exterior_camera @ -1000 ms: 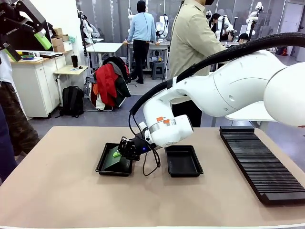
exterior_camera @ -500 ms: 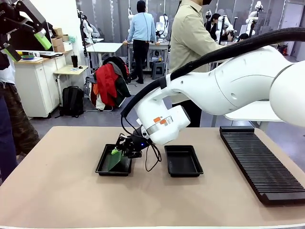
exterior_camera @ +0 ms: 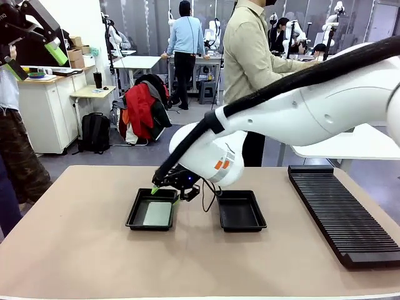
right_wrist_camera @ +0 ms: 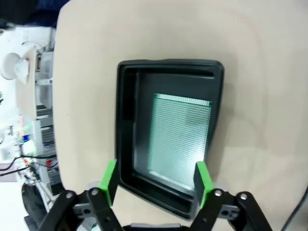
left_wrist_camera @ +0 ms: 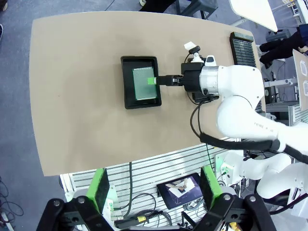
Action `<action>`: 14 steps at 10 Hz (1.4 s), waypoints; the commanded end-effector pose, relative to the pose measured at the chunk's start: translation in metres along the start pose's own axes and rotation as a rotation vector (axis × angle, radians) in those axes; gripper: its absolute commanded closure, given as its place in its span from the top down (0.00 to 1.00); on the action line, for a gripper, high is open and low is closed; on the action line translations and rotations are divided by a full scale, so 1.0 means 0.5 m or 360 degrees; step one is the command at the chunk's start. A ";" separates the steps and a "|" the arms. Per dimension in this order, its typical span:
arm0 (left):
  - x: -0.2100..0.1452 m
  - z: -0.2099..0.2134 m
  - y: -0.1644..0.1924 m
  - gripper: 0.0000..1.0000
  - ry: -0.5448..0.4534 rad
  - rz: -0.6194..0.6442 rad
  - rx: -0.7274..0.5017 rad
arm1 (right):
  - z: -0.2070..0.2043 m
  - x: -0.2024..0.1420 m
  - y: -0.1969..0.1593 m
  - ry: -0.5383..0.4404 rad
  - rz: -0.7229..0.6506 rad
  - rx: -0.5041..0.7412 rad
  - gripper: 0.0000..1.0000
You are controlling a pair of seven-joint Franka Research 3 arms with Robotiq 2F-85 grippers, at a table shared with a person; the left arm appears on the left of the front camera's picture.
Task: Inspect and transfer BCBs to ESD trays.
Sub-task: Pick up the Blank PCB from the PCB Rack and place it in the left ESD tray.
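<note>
- Front view — the right arm reaches across the middle, and the right gripper (exterior_camera: 166, 192) hangs just above the far right corner of the left-hand ESD tray (exterior_camera: 134, 215). A pale green BCB (exterior_camera: 157, 214) lies flat on that tray's floor, apart from the green tips. The other ESD tray (exterior_camera: 240, 212) sits just beside it on the right. A long black ribbed rack (exterior_camera: 340, 215) lies near the table's right edge. A person (exterior_camera: 250, 56) in a beige shirt stands at the far side.
- Left wrist view — high above the table (left_wrist_camera: 72, 96), the left gripper (left_wrist_camera: 156, 190) has its fingers spread wide with nothing between them. Far below, the BCB lies in its tray toward the wall nearest the right arm, and one green tip of the right gripper hangs over its edge.
- Right wrist view — the right gripper's fingers stand apart, gripping nothing. Beyond them the BCB lies flat on the tray floor, closer to one long wall than the other.
</note>
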State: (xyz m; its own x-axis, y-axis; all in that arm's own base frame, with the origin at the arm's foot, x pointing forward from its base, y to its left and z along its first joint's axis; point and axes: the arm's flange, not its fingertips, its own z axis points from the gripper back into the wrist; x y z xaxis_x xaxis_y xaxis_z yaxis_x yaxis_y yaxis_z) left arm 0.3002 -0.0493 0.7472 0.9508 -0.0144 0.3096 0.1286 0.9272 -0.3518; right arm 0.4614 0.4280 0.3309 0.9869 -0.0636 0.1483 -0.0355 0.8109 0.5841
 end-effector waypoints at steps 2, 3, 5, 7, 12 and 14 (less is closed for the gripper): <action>0.001 0.000 0.002 1.00 -0.0003 0.0005 -0.0003 | 0.079 -0.010 0.058 -0.0065 0.0043 -0.0316 1.00; 0.001 0.000 0.002 1.00 -0.0003 0.0005 -0.0003 | 0.100 -0.017 0.063 -0.0072 0.0040 -0.0387 1.00; 0.001 0.000 0.002 1.00 -0.0003 0.0005 -0.0003 | 0.136 -0.029 0.071 -0.0074 0.0044 -0.0486 1.00; 0.001 0.000 0.002 1.00 -0.0003 0.0005 -0.0003 | 0.162 -0.034 0.075 -0.0070 0.0045 -0.0541 1.00; 0.001 0.000 0.002 1.00 -0.0003 0.0005 -0.0003 | 0.176 -0.036 0.067 -0.0042 0.0070 -0.0522 1.00; 0.001 0.000 0.002 1.00 -0.0003 0.0005 -0.0003 | 0.176 -0.036 0.067 -0.0042 0.0070 -0.0522 1.00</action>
State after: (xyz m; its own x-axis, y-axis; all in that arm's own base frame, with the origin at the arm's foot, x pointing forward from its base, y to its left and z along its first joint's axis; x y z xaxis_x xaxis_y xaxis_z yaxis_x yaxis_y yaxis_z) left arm 0.3002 -0.0493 0.7472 0.9508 -0.0144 0.3096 0.1286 0.9272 -0.3518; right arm 0.4289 0.4050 0.4185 0.9822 -0.0341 0.1847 -0.0210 0.9574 0.2881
